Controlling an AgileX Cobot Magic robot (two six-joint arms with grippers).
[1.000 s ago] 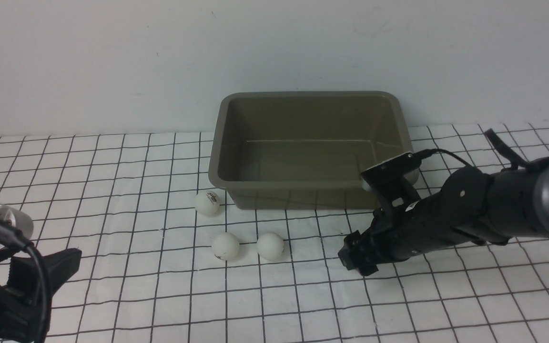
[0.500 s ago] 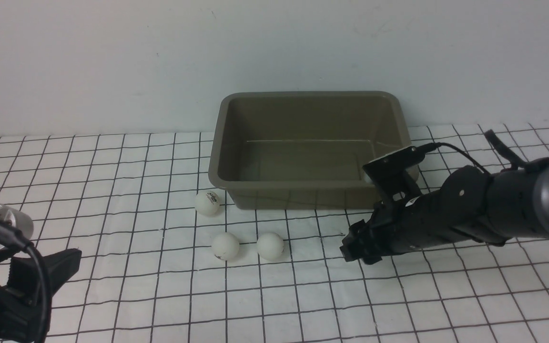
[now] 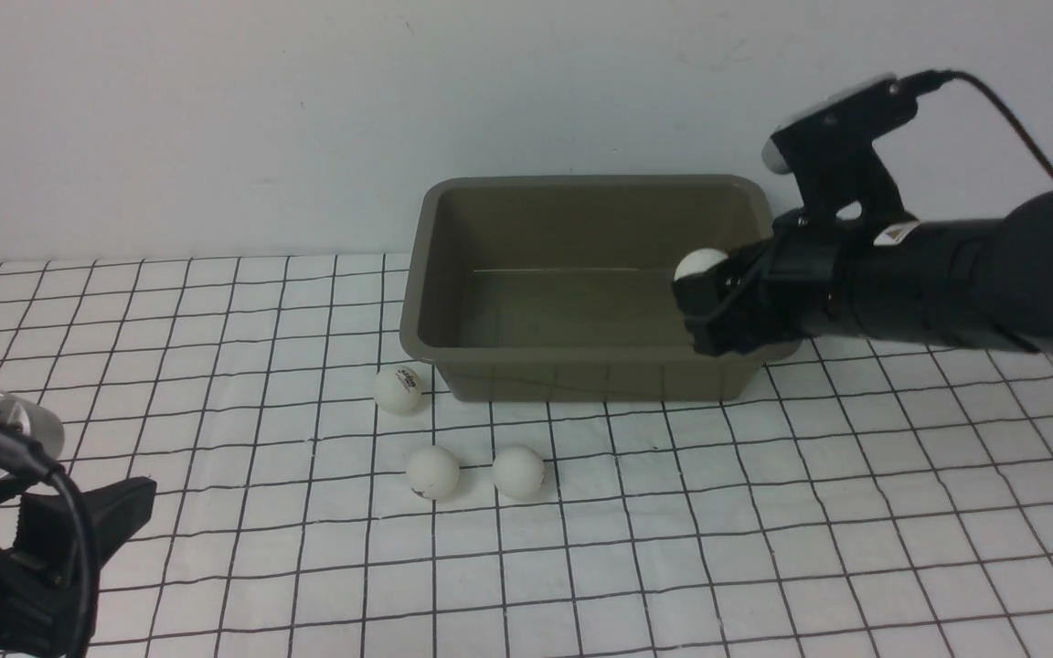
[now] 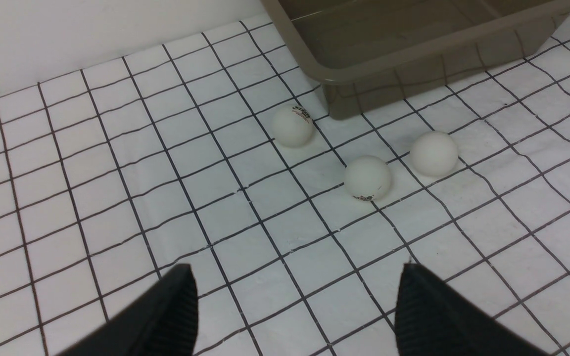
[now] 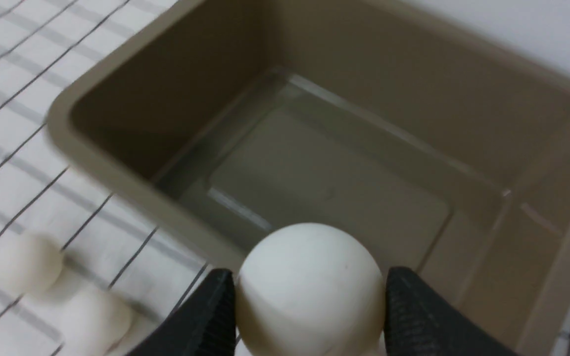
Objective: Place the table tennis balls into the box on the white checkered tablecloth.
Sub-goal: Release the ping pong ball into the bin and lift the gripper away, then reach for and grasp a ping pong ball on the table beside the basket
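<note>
One table tennis ball (image 3: 698, 264) has risen off the white checkered tablecloth (image 3: 216, 366) in the last second. The right gripper (image 5: 309, 316), clamped on it, holds it over the right end of the box (image 3: 595, 181), release pending. Three balls (image 3: 398, 388) (image 3: 432, 472) (image 3: 518, 471) lie before the box. Left gripper (image 4: 290, 306) gapes, empty. Box floor partly hidden by the right arm (image 3: 947, 283).
</note>
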